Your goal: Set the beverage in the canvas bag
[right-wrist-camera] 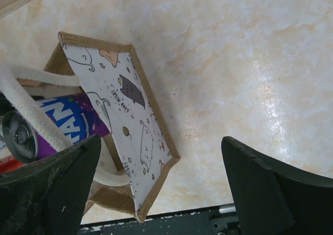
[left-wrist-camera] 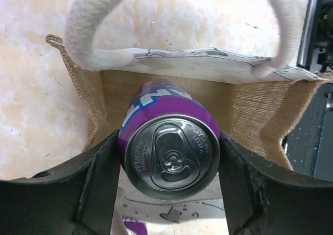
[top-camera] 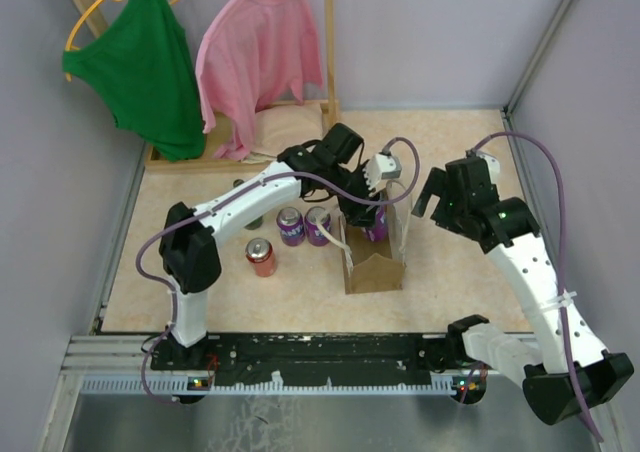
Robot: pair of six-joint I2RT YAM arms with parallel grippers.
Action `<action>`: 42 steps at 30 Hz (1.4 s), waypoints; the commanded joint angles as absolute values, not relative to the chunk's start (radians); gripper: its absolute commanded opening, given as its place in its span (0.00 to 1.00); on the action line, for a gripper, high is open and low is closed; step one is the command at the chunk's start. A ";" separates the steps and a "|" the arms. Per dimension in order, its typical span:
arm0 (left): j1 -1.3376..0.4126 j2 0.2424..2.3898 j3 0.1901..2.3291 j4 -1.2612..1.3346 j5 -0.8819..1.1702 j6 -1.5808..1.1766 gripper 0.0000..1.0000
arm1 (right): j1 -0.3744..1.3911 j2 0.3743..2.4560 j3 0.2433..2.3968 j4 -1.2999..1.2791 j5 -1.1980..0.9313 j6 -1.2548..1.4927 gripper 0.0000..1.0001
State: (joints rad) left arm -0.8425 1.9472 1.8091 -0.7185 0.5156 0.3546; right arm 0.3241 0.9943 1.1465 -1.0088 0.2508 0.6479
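Observation:
The canvas bag [top-camera: 375, 269] stands upright mid-table, tan with pale loop handles [left-wrist-camera: 83, 32]. My left gripper [top-camera: 372, 215] is shut on a purple beverage can [top-camera: 378, 230] and holds it in the bag's open mouth. In the left wrist view the can [left-wrist-camera: 169, 154] sits top-up between the black fingers [left-wrist-camera: 99, 183], inside the bag's brown walls [left-wrist-camera: 255, 110]. My right gripper [top-camera: 427, 202] is open and empty just right of the bag. In the right wrist view [right-wrist-camera: 161, 178] it hovers beside the bag's printed outer wall, with the can [right-wrist-camera: 62, 120] under a handle.
Two purple cans [top-camera: 290, 226] [top-camera: 318, 224] and a red can [top-camera: 261, 257] stand left of the bag. A green garment [top-camera: 145, 62] and a pink one [top-camera: 260, 57] hang on a wooden rack at the back. A black rail [top-camera: 320, 352] runs along the near edge.

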 commanded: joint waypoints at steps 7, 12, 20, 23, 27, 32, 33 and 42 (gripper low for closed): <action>-0.850 1.997 1.816 -0.581 0.448 0.330 0.00 | 0.316 0.973 1.154 -0.996 0.255 0.657 0.99; -0.850 2.018 1.814 -0.562 0.415 0.322 0.00 | 0.316 0.973 1.148 -0.993 0.252 0.656 0.99; -0.851 2.046 1.810 -0.526 0.374 0.284 0.00 | 0.315 0.994 1.159 -0.990 0.245 0.644 0.99; -0.855 2.055 1.810 -0.515 0.373 0.270 0.00 | 0.316 1.004 1.164 -0.989 0.242 0.642 0.99; -0.861 2.066 1.801 -0.496 0.365 0.263 0.00 | 0.316 1.010 1.164 -0.987 0.237 0.640 0.99; -0.863 2.078 1.779 -0.471 0.351 0.247 0.00 | 0.316 1.010 1.164 -0.989 0.235 0.641 0.99; -0.864 2.081 1.775 -0.467 0.343 0.246 0.00 | 0.315 1.011 1.164 -0.990 0.236 0.641 0.99; -0.871 2.090 1.791 -0.469 0.295 0.258 0.15 | 0.316 0.987 1.146 -0.996 0.234 0.639 0.99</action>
State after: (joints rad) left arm -0.8593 2.0949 1.7645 -0.5289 0.3164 0.2581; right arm 0.3241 1.0107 1.1435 -1.0149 0.2340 0.6476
